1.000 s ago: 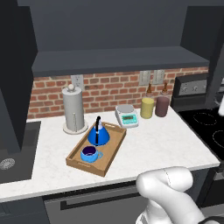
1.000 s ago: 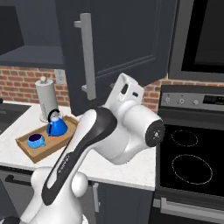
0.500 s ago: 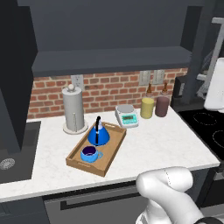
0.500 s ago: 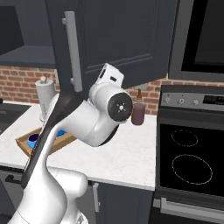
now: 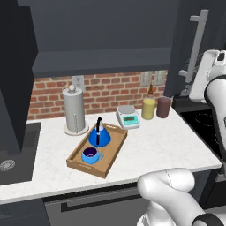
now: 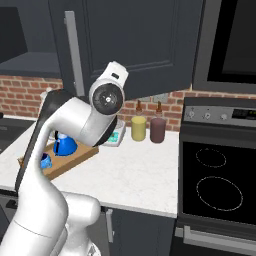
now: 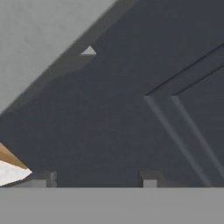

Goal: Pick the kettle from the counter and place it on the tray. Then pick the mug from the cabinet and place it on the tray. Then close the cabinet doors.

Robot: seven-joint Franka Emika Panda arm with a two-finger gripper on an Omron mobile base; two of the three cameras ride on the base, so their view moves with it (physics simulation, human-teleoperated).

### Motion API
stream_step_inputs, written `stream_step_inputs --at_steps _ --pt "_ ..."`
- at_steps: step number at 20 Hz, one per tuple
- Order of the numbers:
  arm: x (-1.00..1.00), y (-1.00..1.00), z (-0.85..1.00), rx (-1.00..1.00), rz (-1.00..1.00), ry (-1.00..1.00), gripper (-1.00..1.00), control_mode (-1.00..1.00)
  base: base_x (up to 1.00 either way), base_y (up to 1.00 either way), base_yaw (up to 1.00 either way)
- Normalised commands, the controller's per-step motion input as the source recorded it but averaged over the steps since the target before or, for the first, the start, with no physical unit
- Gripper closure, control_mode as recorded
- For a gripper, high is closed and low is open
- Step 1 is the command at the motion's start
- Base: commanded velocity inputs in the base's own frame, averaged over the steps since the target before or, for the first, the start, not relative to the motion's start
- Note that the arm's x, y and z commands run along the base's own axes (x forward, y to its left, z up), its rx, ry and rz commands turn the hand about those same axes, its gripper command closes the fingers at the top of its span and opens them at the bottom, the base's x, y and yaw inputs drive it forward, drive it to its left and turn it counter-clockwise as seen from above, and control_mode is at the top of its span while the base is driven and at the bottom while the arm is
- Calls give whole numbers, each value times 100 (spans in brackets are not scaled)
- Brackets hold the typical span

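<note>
- Swinging further round, the right cabinet door (image 6: pixel 132 40) has come much nearer shut than a second ago, its silver bar handle (image 6: pixel 73 52) sliding leftward in the right base view while the arm follows it.
- Kettle (image 5: pixel 99 135) and mug (image 5: pixel 89 155) both sit inside the tray (image 5: pixel 113 152), the kettle at the end nearer the paper towel roll (image 5: pixel 74 110), the mug at the end farther from it. So the two placing steps look done.
- That leaves the doors: this is the closing step, and I'd judge the right one is mid-swing.
- Gripper (image 7: pixel 97 178) faces the door panel close up; its two light grey tips stand apart with nothing between them, and no object is held. Whether the tips actually press the panel I cannot tell.
- Next call, to my eye: keep pushing that door flat against the cabinet (image 5: pixel 101 33), then cross past the paper towel roll to the left door (image 5: pixel 15 75), which stands wide open on the roll's far side.
- Counter (image 5: pixel 150 145) beside the tray also carries a small scale (image 5: pixel 128 117) and two jars.
</note>
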Motion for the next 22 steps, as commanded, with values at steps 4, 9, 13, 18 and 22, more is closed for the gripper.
stream_step_inputs --at_steps 4,9,13,18,22 --pt "89 17 0 0 -6 1 -100 -100 0 0 0" --pt "79 2 -9 0 -3 0 -100 -100 0 0 0" --pt "74 0 -16 0 -4 0 -100 -100 0 0 0" --pt "63 0 -23 0 -7 0 -100 -100 0 0 0" --pt "60 0 -25 0 -7 0 -100 -100 0 0 0"
